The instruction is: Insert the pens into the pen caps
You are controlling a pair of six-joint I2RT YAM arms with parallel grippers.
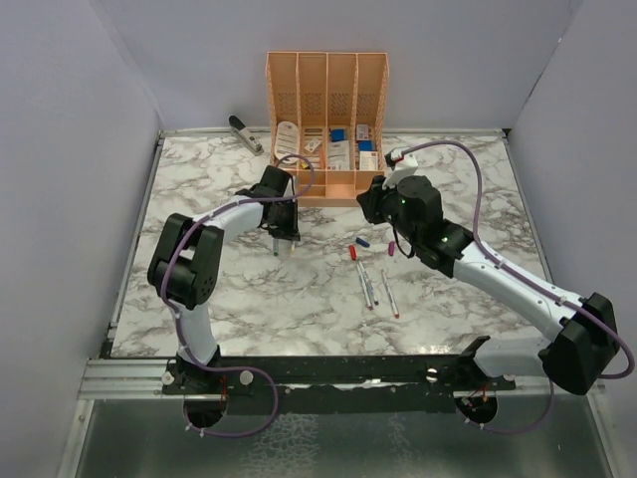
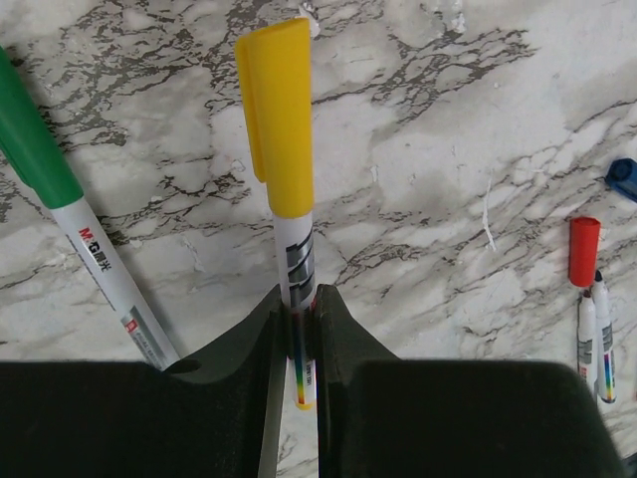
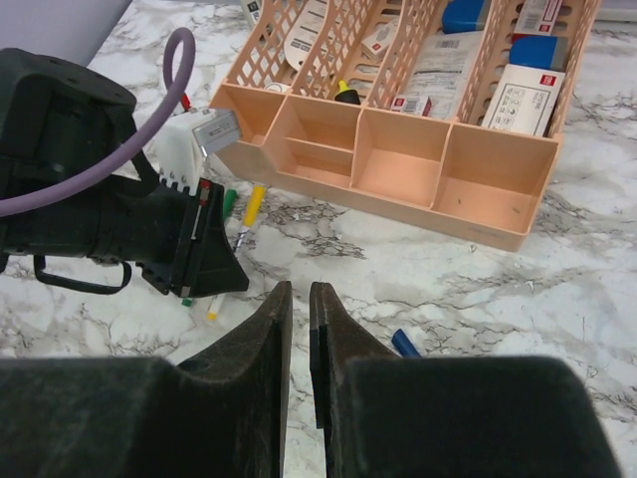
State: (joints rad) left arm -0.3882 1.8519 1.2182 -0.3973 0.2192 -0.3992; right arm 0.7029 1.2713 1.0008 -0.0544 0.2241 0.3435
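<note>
1. Left edge, left wrist view: the green-capped pen [image 2: 92,249] lies slantwise on the marble table [image 2: 448,119]. It appears finished.
2. Centre, same view: the left gripper [image 2: 297,299] is pinching the yellow-capped pen [image 2: 289,189] low on its white barrel, with the cap pointing to the top of the frame. The barrel looks stiff, light and smooth, so it may slide or twist between the pads. Hold it at mid-barrel, clear of the cap seam.
3. Right edge, same view: the red cap [image 2: 584,251] lies just beside the tips of two uncapped pens [image 2: 595,334]. The blue cap [image 2: 622,179] sits above it, apart.
   - Round pens are likely to roll.
   - The caps are tiny and light. They are likely to skid if pushed from one side, so take hold across the cap body.
   - Keep pen and cap on one axis, because the fit is probably a firm press.
4. Bottom centre, right wrist view: the right gripper [image 3: 300,294] has its jaws drawn nearly together, with a thin slit between them and nothing held.
</note>
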